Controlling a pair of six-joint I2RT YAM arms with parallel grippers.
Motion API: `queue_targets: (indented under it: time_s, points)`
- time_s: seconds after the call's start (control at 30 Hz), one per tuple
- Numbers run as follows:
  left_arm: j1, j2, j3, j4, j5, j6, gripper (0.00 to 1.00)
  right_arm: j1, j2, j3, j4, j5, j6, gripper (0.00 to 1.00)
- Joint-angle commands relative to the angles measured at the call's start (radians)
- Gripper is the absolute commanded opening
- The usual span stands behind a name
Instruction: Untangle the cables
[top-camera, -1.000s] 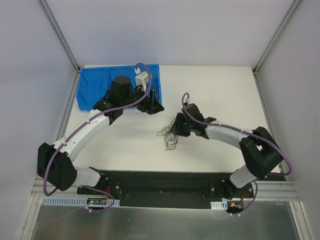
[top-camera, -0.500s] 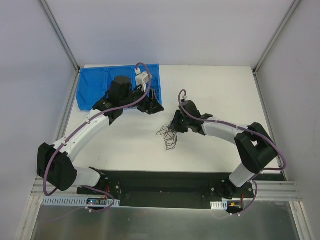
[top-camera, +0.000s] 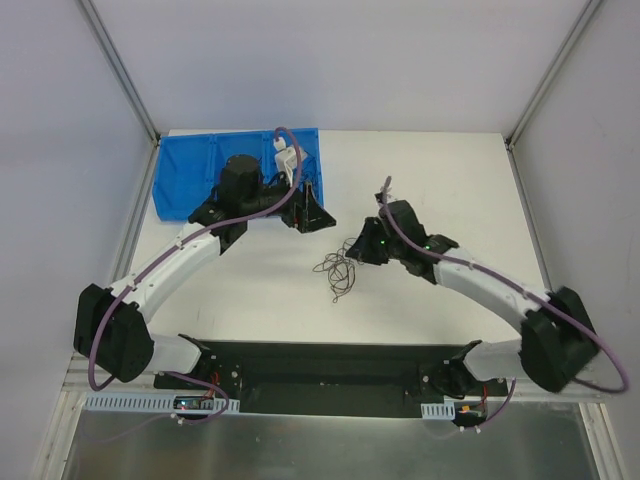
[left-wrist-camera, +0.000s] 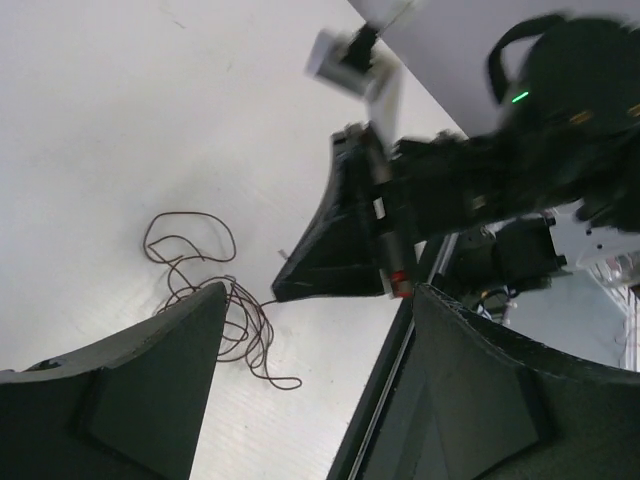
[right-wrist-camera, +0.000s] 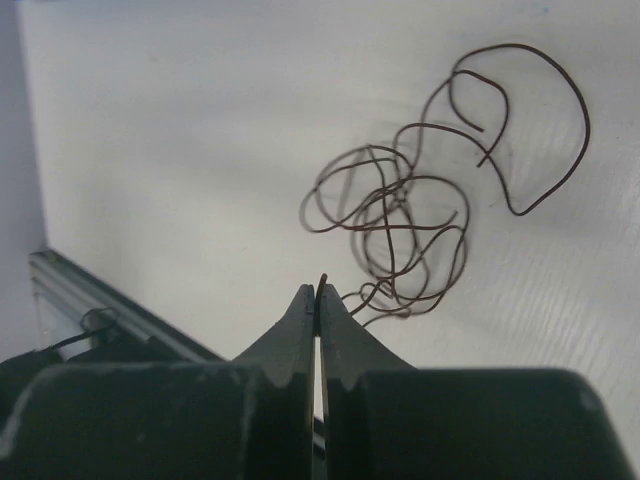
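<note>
The cables (top-camera: 338, 272) are thin dark red-brown wires in a loose tangle on the white table, between my two grippers. My right gripper (top-camera: 354, 251) is just right of the tangle. In the right wrist view it (right-wrist-camera: 318, 292) is shut on one wire end, with the tangle (right-wrist-camera: 400, 225) lying just beyond the tips. My left gripper (top-camera: 311, 217) hovers open and empty at the blue bin's near right corner, up-left of the tangle. In the left wrist view it (left-wrist-camera: 315, 380) is open, with the tangle (left-wrist-camera: 205, 290) and the right gripper (left-wrist-camera: 335, 262) between its fingers.
A blue bin (top-camera: 185, 180) lies at the table's back left, under the left arm. A black base plate (top-camera: 320, 365) runs along the near edge. Grey walls with metal rails enclose the table on the left, back and right.
The right arm has swung its elbow out to the right and its gripper has lifted a little, still by the tangle. The left gripper has edged a little to the right.
</note>
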Motion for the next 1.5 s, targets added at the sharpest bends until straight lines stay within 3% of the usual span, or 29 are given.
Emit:
queue_targets:
  time_s: [0.0, 0.13, 0.3, 0.53, 0.77, 0.93, 1.3, 1.4, 1.47]
  points:
    - [-0.010, -0.019, -0.117, 0.388, 0.231, -0.169, 0.75, -0.005, -0.291, -0.009, -0.091, -0.047, -0.033, 0.00]
    - [-0.012, -0.016, -0.203, 0.692, 0.311, -0.325, 0.74, -0.005, -0.464, 0.037, -0.166, -0.050, -0.027, 0.00]
    - [-0.054, -0.002, -0.242, 0.866, 0.363, -0.352, 0.79, -0.006, -0.547, 0.109, -0.177, -0.090, -0.001, 0.01]
    - [-0.171, 0.010, -0.280, 0.893, 0.366, -0.264, 0.80, 0.000, -0.544, 0.124, -0.036, -0.202, 0.115, 0.01]
    - [-0.223, 0.100, -0.279, 0.901, 0.342, -0.290, 0.68, 0.009, -0.534, 0.235, 0.021, -0.217, 0.184, 0.01]
    - [-0.222, 0.201, -0.272, 0.890, 0.303, -0.341, 0.55, 0.009, -0.488, 0.466, -0.028, -0.230, 0.157, 0.01]
    - [-0.179, 0.426, -0.243, 0.881, 0.273, -0.554, 0.47, 0.001, -0.241, 1.322, -0.361, -0.119, -0.084, 0.00]
    - [-0.157, 0.429, -0.243, 0.849, 0.260, -0.557, 0.46, 0.000, -0.219, 1.445, -0.376, -0.046, -0.162, 0.01]
    - [-0.145, 0.418, -0.225, 0.727, 0.237, -0.502, 0.46, -0.002, -0.225, 1.476, -0.373, 0.020, -0.214, 0.00]
